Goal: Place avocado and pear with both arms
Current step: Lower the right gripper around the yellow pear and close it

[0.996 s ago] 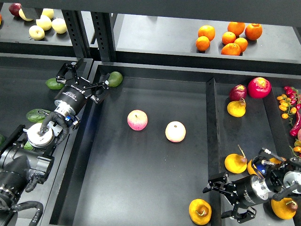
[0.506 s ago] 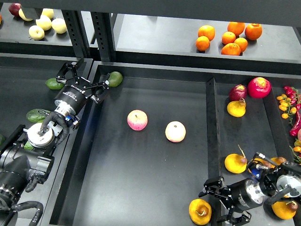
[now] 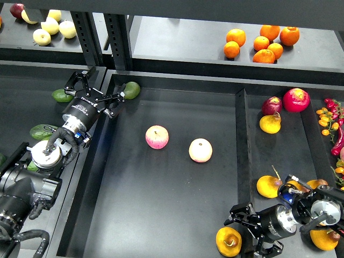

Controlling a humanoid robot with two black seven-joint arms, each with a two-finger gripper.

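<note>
**Over centre tray: both grippers spread, nothing held**

Head view only.

Left side: hovering at the tray's (image 3: pixel 161 95) top-left corner, left gripper (image 3: pixel 98 92) with fingers splayed wide, gripping nothing. Sitting just past the right-hand fingertip, inside that corner, avocado (image 3: pixel 131 89), dark green and oval; touching the fingertip or not, cannot tell. Lying outside the tray on the left bin floor, two more green avocados: one (image 3: pixel 62 96) just left of the gripper, one (image 3: pixel 43 131) lower, beside the arm's wrist.

Bottom right: reaching in low across the divider wall (image 3: pixel 241 140), right gripper (image 3: pixel 248 228) with fingers parted, clamping nothing. Resting on the tray floor just left of those fingers, pear (image 3: pixel 228 241), golden yellow-orange with a dark brown patch facing up; looking very close to the upper finger, contact unclear.

Mid-tray: lying well apart from both grippers, two pink-and-yellow apples, one (image 3: pixel 157 137) left, one (image 3: pixel 200 150) right.

Right bin: sitting past the divider, another yellow pear (image 3: pixel 268 186) just above the right arm, a third (image 3: pixel 324 238) partly hidden under the wrist, a fourth (image 3: pixel 270 123) higher up beside two red fruits (image 3: pixel 296 99).

Back shelf: clustering at the right, oranges (image 3: pixel 262 42); at the far left, pale yellow apples (image 3: pixel 51 26).
</note>
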